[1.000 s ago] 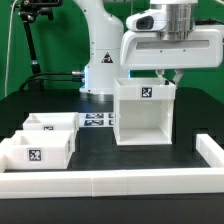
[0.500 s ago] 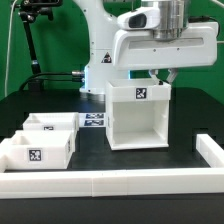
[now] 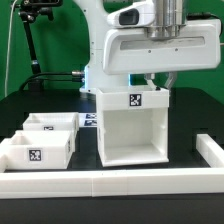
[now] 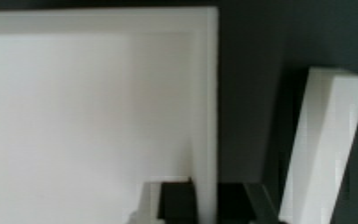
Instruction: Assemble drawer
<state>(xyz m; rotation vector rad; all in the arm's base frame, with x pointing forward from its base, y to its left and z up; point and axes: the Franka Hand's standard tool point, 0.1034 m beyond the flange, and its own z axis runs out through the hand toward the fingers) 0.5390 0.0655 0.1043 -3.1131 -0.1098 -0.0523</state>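
My gripper [image 3: 160, 82] sits at the top of the right side wall of the case [image 3: 130, 128], which is held open-fronted, slightly tilted, just above the counter [image 3: 192, 125]; its tips are on either side of that wall; the drawers [image 3: 50, 124] lie together at the exterior view's left, apart from the case; I judge neither is inserted yet, so both still need sliding in.

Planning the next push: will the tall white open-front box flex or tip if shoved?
Probably stiff: the box shows flat, straight walls. Likely light for its size, being hollow and thin-walled. Its flat base is wide, but it stands tall, so a high shove might tip it.
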